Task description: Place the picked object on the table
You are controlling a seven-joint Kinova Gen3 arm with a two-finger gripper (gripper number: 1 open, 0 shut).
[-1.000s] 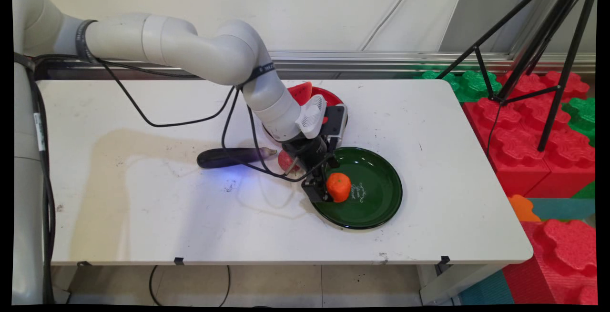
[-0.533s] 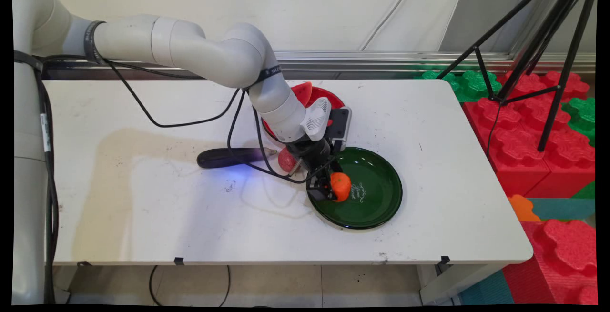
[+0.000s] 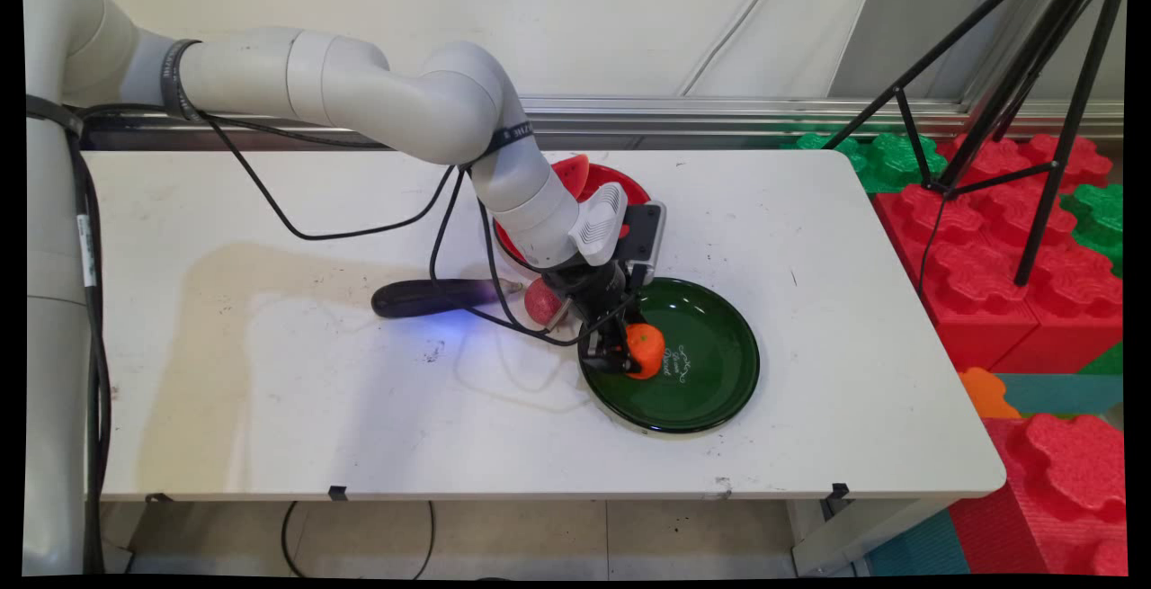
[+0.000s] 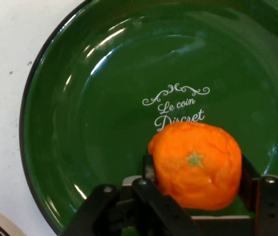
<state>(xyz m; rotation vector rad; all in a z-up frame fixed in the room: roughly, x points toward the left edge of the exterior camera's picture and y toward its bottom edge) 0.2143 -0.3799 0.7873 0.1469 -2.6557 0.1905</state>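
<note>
My gripper [image 3: 629, 357] is shut on an orange mandarin [image 3: 647, 348], with one black finger on each side of it. It is held over the left part of a dark green plate [image 3: 710, 387]. In the hand view the mandarin [image 4: 198, 164] fills the space between the fingers [image 4: 149, 169], its green stem spot facing the camera. The green plate [image 4: 95, 113] lies beneath it, with white lettering at its middle. I cannot tell whether the fruit touches the plate.
A dark purple eggplant [image 3: 432, 296] lies left of the gripper, with a small red fruit [image 3: 539, 301] beside it. Behind the wrist sits a red plate [image 3: 625, 184] with a watermelon slice [image 3: 571, 174]. Off the table's right edge are a black tripod [image 3: 1016, 76] and foam blocks [image 3: 989, 238].
The gripper has closed in on the mandarin and shifted a little down and to the right, over the plate. The eggplant and plates have not moved.
</note>
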